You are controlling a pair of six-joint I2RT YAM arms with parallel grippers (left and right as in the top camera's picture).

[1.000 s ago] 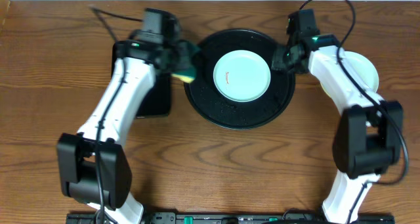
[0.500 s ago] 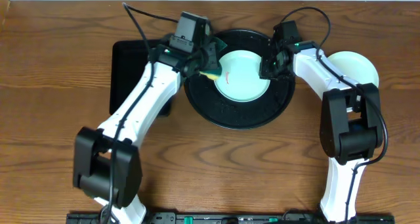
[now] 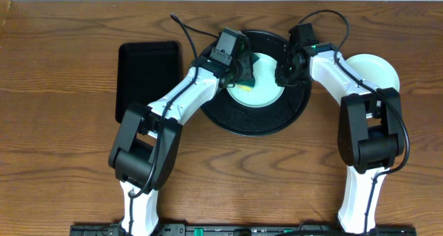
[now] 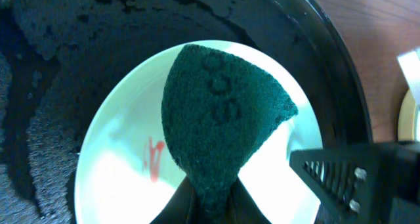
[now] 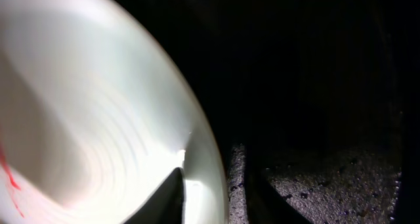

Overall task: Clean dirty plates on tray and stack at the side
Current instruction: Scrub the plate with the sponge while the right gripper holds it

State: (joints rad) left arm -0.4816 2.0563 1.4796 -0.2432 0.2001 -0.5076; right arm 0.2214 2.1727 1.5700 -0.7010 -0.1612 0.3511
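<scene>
One pale mint plate [image 3: 261, 92] with a red smear [image 4: 155, 159] lies in the round black tray [image 3: 252, 125]. My left gripper [image 3: 242, 68] is shut on a dark green sponge [image 4: 223, 112] with a yellow underside and holds it over the plate's upper left part. My right gripper [image 3: 284, 70] is closing on the plate's right rim [image 5: 203, 152], with one finger on top and one outside. In the right wrist view the gripper [image 5: 210, 194] straddles that rim. Another pale plate [image 3: 379, 71] lies on the table to the right of the tray.
A smaller rectangular black tray [image 3: 147, 77] lies to the left of the round one. The round tray's floor [image 4: 52, 106] is wet and speckled. The right gripper's black body [image 4: 357, 178] shows close to the sponge. The table is brown wood.
My left arm has swung right from beside the rectangular tray, carrying the sponge over the plate. My right gripper closed in on the plate's right rim and has stayed there.
</scene>
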